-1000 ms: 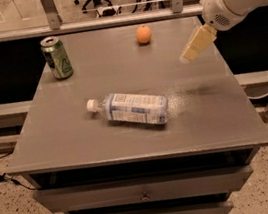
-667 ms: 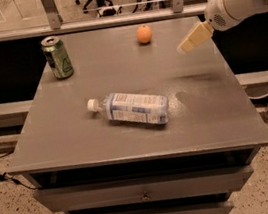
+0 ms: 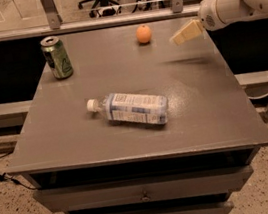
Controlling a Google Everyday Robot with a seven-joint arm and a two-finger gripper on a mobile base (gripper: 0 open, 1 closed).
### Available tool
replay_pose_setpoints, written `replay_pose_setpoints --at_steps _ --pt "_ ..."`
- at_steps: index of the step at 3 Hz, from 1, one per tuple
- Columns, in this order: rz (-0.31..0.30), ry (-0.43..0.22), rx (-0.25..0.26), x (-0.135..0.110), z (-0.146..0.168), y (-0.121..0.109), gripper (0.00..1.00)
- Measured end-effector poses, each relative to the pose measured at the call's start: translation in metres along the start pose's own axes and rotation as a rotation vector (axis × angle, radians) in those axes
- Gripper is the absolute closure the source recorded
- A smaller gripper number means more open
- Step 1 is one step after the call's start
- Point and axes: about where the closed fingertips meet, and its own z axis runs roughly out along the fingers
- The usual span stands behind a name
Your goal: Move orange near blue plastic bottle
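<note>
Three things sit on the grey counter (image 3: 211,117), all well apart from one another. The orange (image 3: 143,33) rests near the far edge, a little right of the middle, with grey top showing all around it. The blue plastic bottle (image 3: 133,109) lies on its side toward the middle of the counter, with its white cap pointing left, its label up and its length running a touch slantwise. A broad stretch of grey top lies between it and the orange. A green drink can (image 3: 57,57) stands upright at the far left corner, close to the left edge.

The claw (image 3: 185,33) hangs above the far right part of the counter, near the orange on its right side and not touching it. It points down and left from the white arm (image 3: 239,1), which reaches in over the right edge, and its shadow falls on the top beneath it. Whether the claw is apart or together I cannot tell.

From the bottle out to the right edge and the near edge the counter is plain surface. Drawers (image 3: 145,195) sit under the front lip, and a metal rail (image 3: 110,20) runs behind the far edge
</note>
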Motion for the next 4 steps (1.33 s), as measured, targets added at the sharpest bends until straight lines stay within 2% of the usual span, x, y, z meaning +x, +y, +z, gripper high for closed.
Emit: replay_pose_setpoints --at_steps 1,2,3,4 --pt "0.008 -0.048 -0.042 -0.007 0.032 -0.007 0.0" --pt "0.014 -0.084 -0.097 -0.016 0.067 -0.002 0.0" --pt "0.026 -0.082 -0.141 -0.026 0.091 0.012 0.0" --pt "0.05 -0.077 -0.135 -0.042 0.1 0.022 0.0"
